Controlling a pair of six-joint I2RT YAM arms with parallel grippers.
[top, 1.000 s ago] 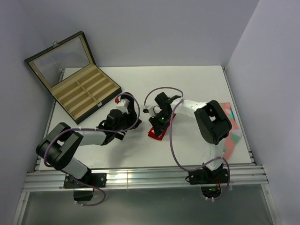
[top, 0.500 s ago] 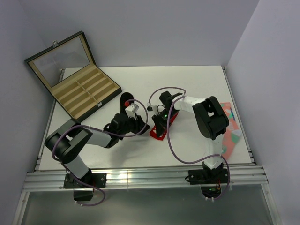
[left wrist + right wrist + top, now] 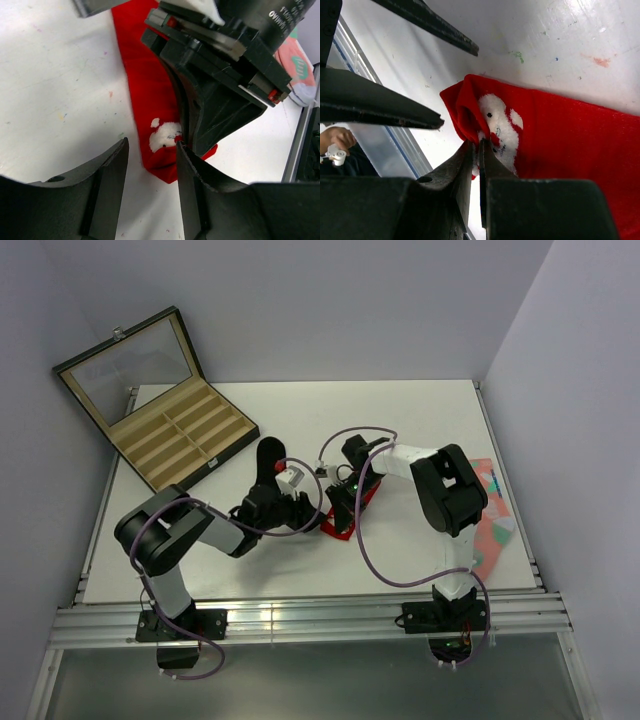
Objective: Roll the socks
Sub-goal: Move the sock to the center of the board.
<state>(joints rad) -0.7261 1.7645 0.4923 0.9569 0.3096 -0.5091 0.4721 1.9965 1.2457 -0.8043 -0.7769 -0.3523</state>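
A red sock (image 3: 347, 516) with a white pattern at its near end lies flat at mid-table. My right gripper (image 3: 479, 146) is shut on the sock's folded edge beside the white pattern (image 3: 501, 126), pinching the fabric. In the top view the right gripper (image 3: 339, 504) sits over the sock. My left gripper (image 3: 151, 162) stands open just short of the sock's patterned tip (image 3: 165, 136), with bare table between its fingers. From above, the left gripper (image 3: 312, 508) is right beside the sock's left edge. Its fingers (image 3: 390, 106) show at the upper left of the right wrist view.
An open black compartment box (image 3: 160, 415) with a glass lid stands at the back left. A salmon-pink sock with green and white patches (image 3: 492, 512) lies at the table's right edge, also seen in the left wrist view (image 3: 295, 65). A metal rail (image 3: 300, 620) lines the front edge.
My left arm has swung right until its gripper reached the red sock, and its jaws have widened a little. The right gripper has stayed shut on the sock, shifting slightly.
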